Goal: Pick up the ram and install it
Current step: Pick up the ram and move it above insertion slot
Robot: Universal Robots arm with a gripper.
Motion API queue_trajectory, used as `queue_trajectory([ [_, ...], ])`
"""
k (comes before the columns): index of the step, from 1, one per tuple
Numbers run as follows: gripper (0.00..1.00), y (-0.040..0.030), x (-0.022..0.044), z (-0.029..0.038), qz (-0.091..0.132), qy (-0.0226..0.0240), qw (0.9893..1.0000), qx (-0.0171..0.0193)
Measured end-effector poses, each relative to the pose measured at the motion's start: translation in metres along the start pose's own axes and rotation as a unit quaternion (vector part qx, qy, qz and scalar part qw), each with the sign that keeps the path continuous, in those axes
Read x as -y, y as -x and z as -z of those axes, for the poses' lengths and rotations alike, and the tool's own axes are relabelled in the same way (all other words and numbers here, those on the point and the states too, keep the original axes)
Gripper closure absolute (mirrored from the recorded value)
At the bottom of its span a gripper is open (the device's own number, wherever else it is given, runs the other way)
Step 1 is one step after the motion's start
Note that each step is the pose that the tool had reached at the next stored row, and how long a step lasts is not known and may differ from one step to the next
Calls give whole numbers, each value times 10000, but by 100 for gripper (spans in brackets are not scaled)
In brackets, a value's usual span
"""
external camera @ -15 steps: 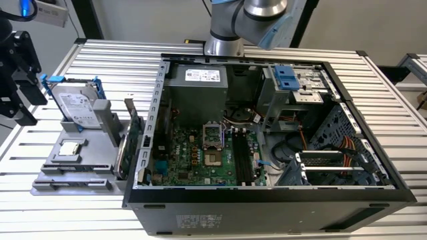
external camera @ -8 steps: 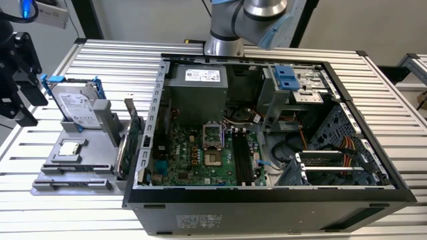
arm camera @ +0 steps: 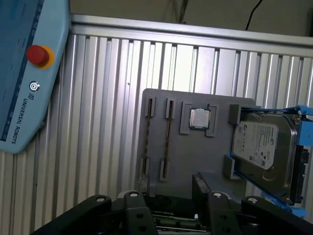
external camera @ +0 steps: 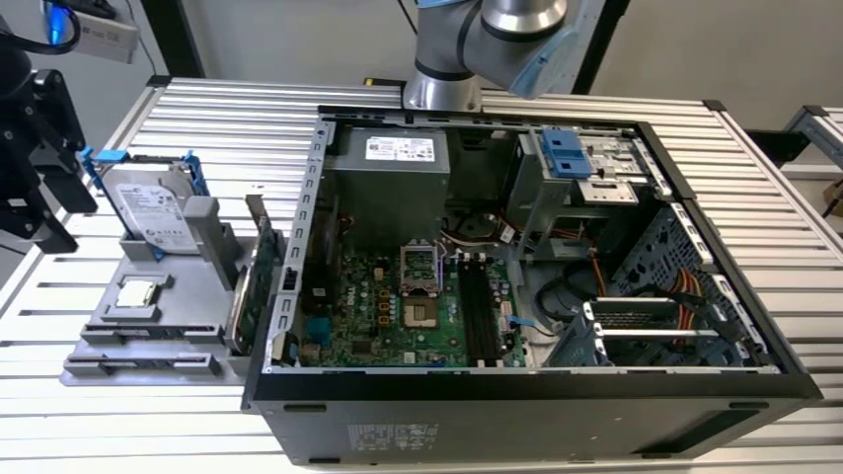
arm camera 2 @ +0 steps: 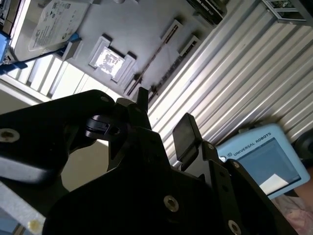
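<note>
Two containers on the ribbed table point(external camera: 118, 434): an open computer case point(external camera: 527, 400), with a circuit board point(external camera: 395, 306) and cables inside, and beside it a grey tray point(arm camera: 195, 152). In the tray: a hard drive point(arm camera: 259, 147), a processor chip point(arm camera: 199, 118) and the ram point(arm camera: 167, 137). Stands on edge in the holder row nearer the chip, long axis flat along the tray, one end toward the gripper point(arm camera: 166, 188). There, fingers apart near the tray, nothing between them.
</note>
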State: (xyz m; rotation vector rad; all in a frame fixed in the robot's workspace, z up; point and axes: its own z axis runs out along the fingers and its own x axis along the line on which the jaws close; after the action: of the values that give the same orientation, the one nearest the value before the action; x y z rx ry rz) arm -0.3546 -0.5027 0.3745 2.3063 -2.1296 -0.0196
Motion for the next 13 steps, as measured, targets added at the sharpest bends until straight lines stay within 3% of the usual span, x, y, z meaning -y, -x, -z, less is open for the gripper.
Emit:
queue_trajectory([
  [13, 0, 0, 0, -47, 0, -1, 10000, 0],
])
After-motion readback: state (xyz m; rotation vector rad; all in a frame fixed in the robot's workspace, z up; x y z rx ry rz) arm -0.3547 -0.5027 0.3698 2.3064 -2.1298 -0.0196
